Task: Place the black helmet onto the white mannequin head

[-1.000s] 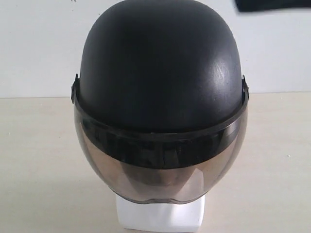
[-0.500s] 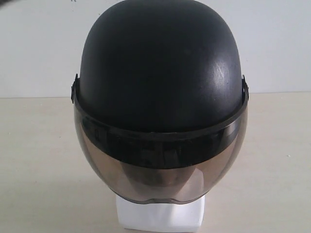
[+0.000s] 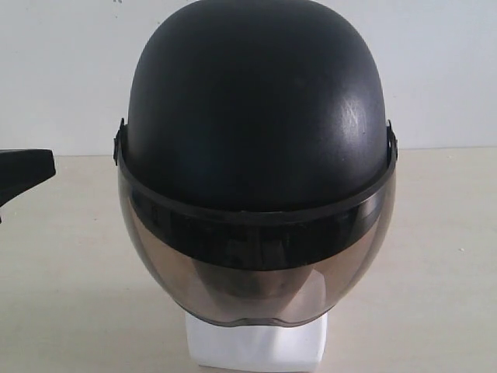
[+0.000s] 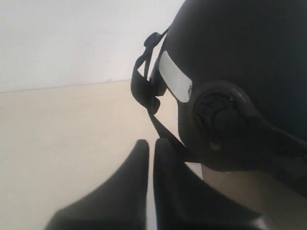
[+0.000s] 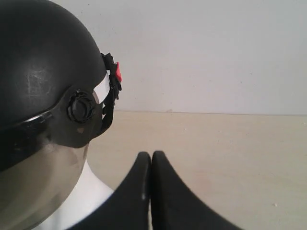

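Helmet (image 3: 256, 116) found seated on mannequin head (image 3: 256, 348), visor over face, well off table's (image 3: 62, 272) back edge. Placement judged done. Left gripper (image 4: 151, 142) pinched closed, empty, beside helmet; right gripper (image 5: 151, 153) likewise. Next move judged: arms to be drawn clear, straps left unsnagged.

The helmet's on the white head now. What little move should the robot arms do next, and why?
Probably just ease both arms back and rest. The black helmet already sits over the white mannequin head, and the left end effector and right end effector are shut, empty and clear of it, so nothing looks left to adjust.
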Available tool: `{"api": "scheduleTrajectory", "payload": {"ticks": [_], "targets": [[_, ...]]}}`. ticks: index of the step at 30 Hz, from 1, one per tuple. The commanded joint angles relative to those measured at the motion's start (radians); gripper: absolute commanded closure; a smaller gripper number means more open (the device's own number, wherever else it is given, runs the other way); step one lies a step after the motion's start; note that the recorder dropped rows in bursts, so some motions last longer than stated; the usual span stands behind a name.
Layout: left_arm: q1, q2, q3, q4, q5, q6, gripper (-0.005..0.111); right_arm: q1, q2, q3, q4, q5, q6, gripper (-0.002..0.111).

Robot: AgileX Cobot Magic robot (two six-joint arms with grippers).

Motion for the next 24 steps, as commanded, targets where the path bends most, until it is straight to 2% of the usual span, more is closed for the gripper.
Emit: {"api": "scheduleTrajectory", "payload": {"ticks": [1, 7, 9, 11, 13, 17, 24], "targets": [[0.000, -0.006, 0.004, -0.012, -0.013, 0.006, 0.102, -0.007, -0.008, 0.004, -0.006, -0.004, 0.002, 0.109], [0.000, -0.006, 0.004, -0.012, -0.013, 0.006, 0.102, -0.012, -0.044, 0.004, -0.006, 0.011, 0.002, 0.109], [0.000, -0.006, 0.004, -0.012, -0.013, 0.006, 0.102, -0.073, -0.137, 0.004, -0.007, 0.016, 0.002, 0.109], [0.000, -0.006, 0.004, -0.012, -0.013, 0.006, 0.102, -0.214, -0.262, 0.004, -0.003, 0.034, -0.011, 0.109], [0.000, -0.006, 0.006, -0.009, -0.013, 0.006, 0.102, -0.332, -0.262, 0.005, -0.027, 0.037, -0.017, 0.109], [0.000, -0.006, 0.006, -0.013, -0.013, 0.006, 0.102, -0.431, -0.241, 0.054, -0.016, 0.045, -0.017, 0.109], [0.000, -0.006, 0.006, -0.013, -0.013, 0.006, 0.102, -0.437, -0.253, 0.259, 0.000, -0.059, -0.017, 0.109]]}}
